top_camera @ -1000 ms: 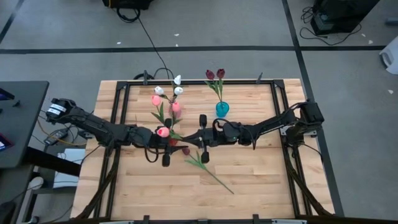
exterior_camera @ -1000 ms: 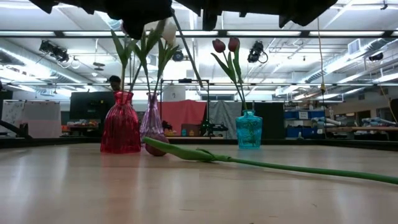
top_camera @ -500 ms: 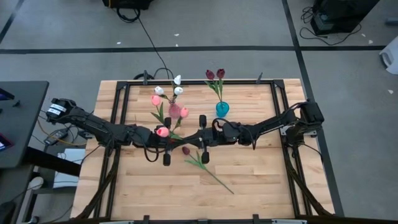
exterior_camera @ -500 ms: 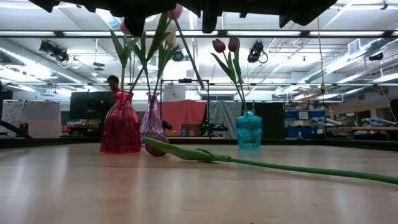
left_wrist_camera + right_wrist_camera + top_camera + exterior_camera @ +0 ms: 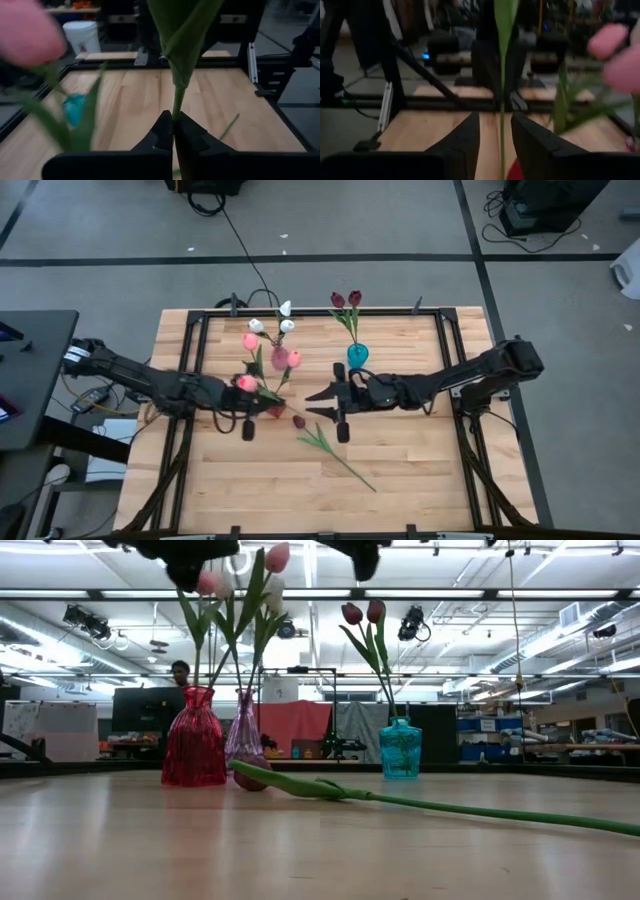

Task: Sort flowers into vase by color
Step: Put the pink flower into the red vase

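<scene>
My left gripper [image 5: 262,394] is shut on a pink flower [image 5: 243,383], whose head shows over the gripper from above. My right gripper [image 5: 312,403] is open just to its right. In the right wrist view a thin green stem [image 5: 501,125] stands between its spread fingers and seems to touch neither. A maroon flower [image 5: 298,421] lies flat on the table with its stem [image 5: 345,465] running toward the near right. White flowers [image 5: 286,326] and pink flowers [image 5: 282,358] stand in the vases [image 5: 243,740] at the far middle. Two maroon ones [image 5: 345,300] stand in the teal vase [image 5: 357,356]. My left gripper pinches the pink flower's green stem [image 5: 175,111] between its two fingertips, just below a broad leaf [image 5: 182,45]. The flower is lifted clear of the table. Its stem rises from the fingers and its pink head [image 5: 27,30] leans back toward the wrist.
A red vase [image 5: 195,740], a purple vase and the teal vase [image 5: 400,748] stand in a row at the far middle. The lying maroon flower [image 5: 330,790] crosses the table's centre. A black frame [image 5: 300,313] edges the table. A person [image 5: 181,672] stands in the room behind.
My right gripper has opened, let go of the stem and drawn back toward the table's right edge. My left gripper has carried the pink flower a little toward the table's left edge. Both grippers have kept about the same height.
</scene>
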`<state>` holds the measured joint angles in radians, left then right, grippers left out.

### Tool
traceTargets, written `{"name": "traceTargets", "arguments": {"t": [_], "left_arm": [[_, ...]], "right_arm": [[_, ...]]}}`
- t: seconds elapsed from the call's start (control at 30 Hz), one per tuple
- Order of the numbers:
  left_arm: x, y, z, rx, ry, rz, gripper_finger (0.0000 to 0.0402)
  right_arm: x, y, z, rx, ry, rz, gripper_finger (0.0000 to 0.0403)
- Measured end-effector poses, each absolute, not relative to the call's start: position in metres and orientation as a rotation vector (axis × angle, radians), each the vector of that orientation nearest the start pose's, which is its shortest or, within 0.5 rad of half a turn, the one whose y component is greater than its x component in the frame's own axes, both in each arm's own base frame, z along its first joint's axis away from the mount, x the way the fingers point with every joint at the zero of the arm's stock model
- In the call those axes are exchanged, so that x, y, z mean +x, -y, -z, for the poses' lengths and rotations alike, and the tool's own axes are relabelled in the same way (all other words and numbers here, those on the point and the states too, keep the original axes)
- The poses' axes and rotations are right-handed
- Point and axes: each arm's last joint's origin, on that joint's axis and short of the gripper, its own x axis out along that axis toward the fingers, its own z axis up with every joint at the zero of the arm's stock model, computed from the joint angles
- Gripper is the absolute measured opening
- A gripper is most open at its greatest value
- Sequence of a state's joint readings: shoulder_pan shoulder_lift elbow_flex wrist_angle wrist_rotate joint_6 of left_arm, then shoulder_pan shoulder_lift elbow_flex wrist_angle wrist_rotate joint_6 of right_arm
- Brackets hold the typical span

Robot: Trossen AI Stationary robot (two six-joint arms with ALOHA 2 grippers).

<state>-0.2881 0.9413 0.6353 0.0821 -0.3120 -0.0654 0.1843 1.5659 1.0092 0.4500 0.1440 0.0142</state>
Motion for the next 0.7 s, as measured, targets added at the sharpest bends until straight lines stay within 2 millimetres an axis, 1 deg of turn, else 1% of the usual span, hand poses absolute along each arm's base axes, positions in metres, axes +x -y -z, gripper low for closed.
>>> {"name": "traceTargets", "arguments": {"t": [0.07, 0.13, 0.27, 0.37, 0.5, 0.7], "left_arm": [[0.189, 0.047, -0.282, -0.002, -0.241, -0.060, 0.0008], [0.176, 0.044, -0.285, 0.003, -0.254, -0.088, 0.0008], [0.153, 0.038, -0.292, 0.006, -0.259, -0.135, 0.0008], [0.140, 0.033, -0.301, -0.019, -0.242, -0.145, 0.0008], [0.134, 0.031, -0.301, -0.025, -0.258, -0.158, 0.0008], [0.139, 0.032, -0.292, -0.003, -0.329, -0.185, 0.0008]], "right_arm": [[0.342, -0.063, -0.281, 0.015, -0.153, -0.022, 0.0126], [0.338, -0.065, -0.279, 0.020, -0.204, 0.005, 0.0127], [0.338, -0.071, -0.269, 0.014, -0.268, 0.058, 0.0126], [0.339, -0.074, -0.264, 0.006, -0.282, 0.081, 0.0126], [0.339, -0.074, -0.265, 0.006, -0.270, 0.094, 0.0126], [0.340, -0.074, -0.267, 0.007, -0.255, 0.093, 0.0126]]}}
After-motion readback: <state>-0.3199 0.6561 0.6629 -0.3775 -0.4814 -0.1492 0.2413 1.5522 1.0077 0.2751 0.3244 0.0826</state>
